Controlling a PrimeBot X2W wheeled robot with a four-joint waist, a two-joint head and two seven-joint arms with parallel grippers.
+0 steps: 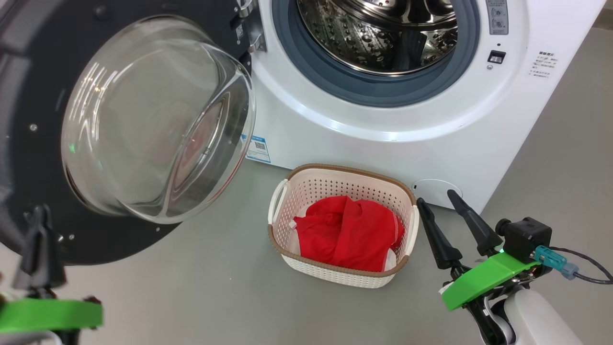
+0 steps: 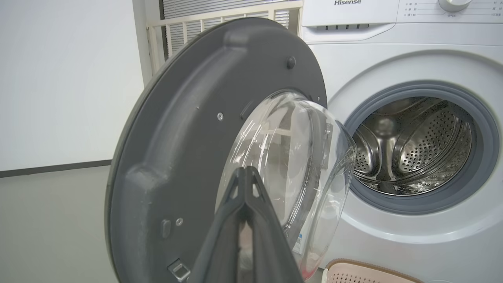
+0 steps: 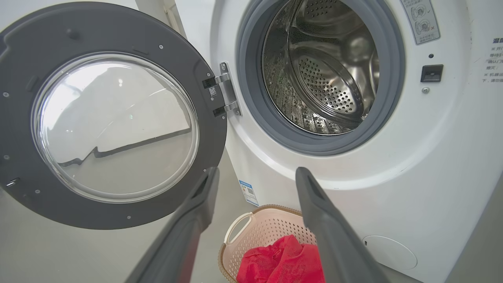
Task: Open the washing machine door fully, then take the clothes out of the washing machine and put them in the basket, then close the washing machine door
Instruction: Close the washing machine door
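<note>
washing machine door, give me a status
Left end effector shut, empty. Right end effector open. Clothes in basket, door wide open. Nothing across drum opening.

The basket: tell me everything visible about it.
The basket is a small cream-white plastic tub, rounded-rectangular, its walls perforated, with a brown woven-look rim and white side handles. It stands upright on the grey floor, close in front of the washing machine. The red clothes lie crumpled inside.
</note>
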